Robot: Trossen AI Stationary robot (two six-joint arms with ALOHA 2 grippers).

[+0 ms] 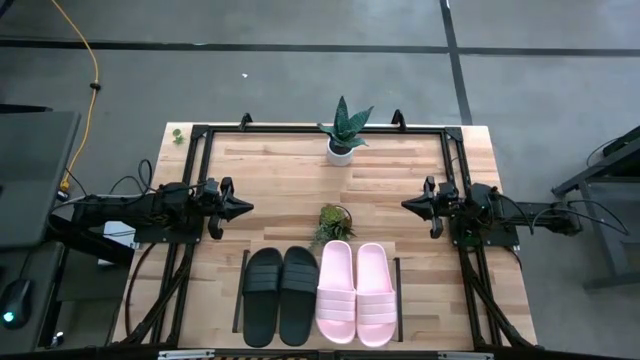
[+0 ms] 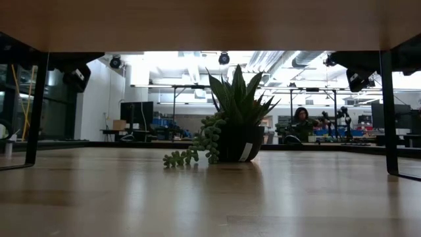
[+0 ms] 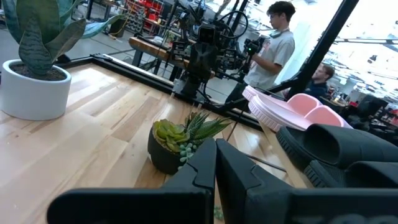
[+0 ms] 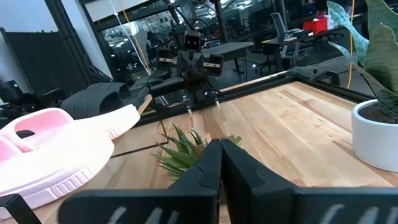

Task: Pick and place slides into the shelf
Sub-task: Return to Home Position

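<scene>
Four slides lie side by side on the shelf at the table's near edge, soles down: two black ones [image 1: 281,295] on the left, two pink ones [image 1: 355,292] on the right. The shelf [image 1: 400,290] shows its thin black side panels beside them. My left gripper [image 1: 244,208] hovers shut near the table's left side, pointing right, clear of everything. My right gripper [image 1: 408,205] hovers shut near the right side, pointing left. The left wrist view shows the black slides [image 3: 348,152] and pink slides [image 3: 292,112]; the right wrist view shows a pink slide [image 4: 56,149] and a black one [image 4: 99,99].
A small dark pot with a succulent [image 1: 332,220] stands mid-table, just beyond the slides and between the grippers. A white pot with a spiky plant [image 1: 342,140] stands at the far edge. A black frame [image 1: 300,130] borders the tabletop. People [image 3: 277,43] are in the room beyond.
</scene>
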